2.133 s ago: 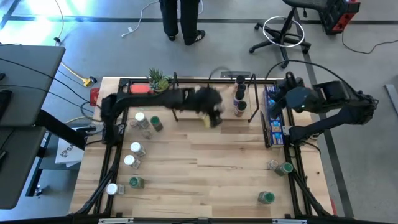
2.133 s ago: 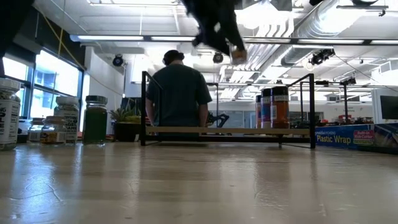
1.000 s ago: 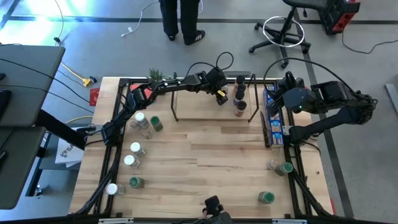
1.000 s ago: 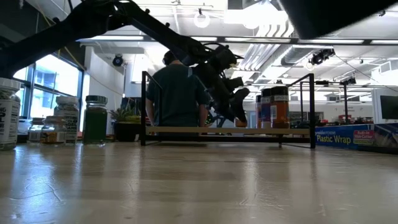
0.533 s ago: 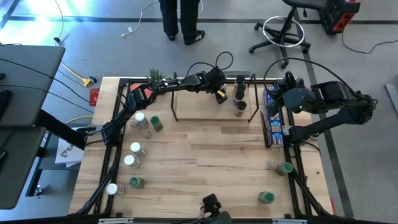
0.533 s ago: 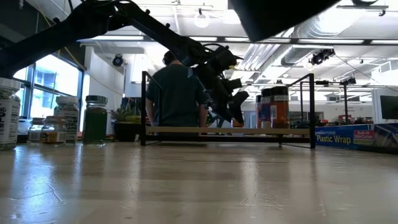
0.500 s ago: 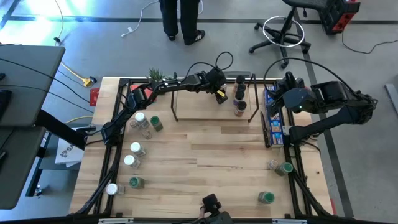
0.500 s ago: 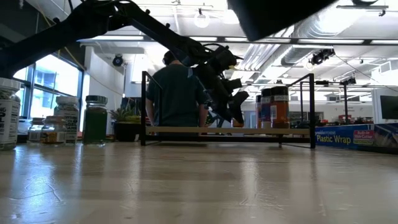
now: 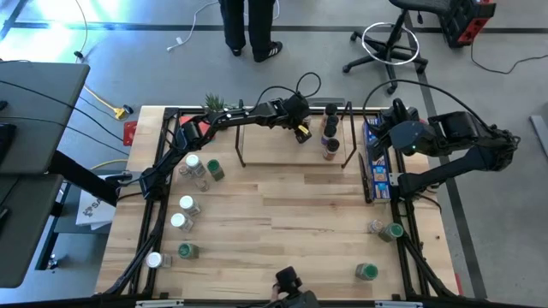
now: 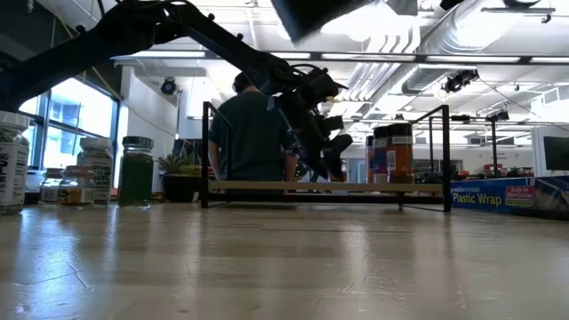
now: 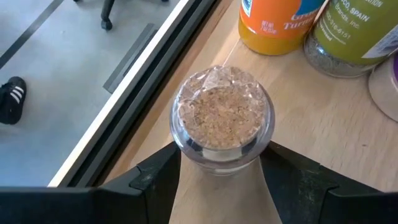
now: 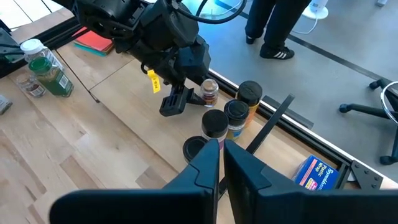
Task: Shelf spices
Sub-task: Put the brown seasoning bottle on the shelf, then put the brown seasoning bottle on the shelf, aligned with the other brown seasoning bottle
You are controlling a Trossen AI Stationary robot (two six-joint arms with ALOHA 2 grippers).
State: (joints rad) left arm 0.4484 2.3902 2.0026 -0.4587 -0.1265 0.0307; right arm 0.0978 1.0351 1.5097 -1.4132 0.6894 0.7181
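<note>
Left gripper [image 9: 303,133] is over the shelf [image 9: 265,159], about 12 o'clock on the table [image 9: 282,222], fingers part open around a clear jar [image 11: 222,116] of tan spice standing on the shelf board. Right gripper [image 12: 221,149] is fully closed, empty, parked at 2 o'clock.

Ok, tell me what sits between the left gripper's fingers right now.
A clear spice jar of tan granules stands between the left gripper's fingers on the shelf board, beside an orange-labelled jar. The left wrist view shows it.
</note>
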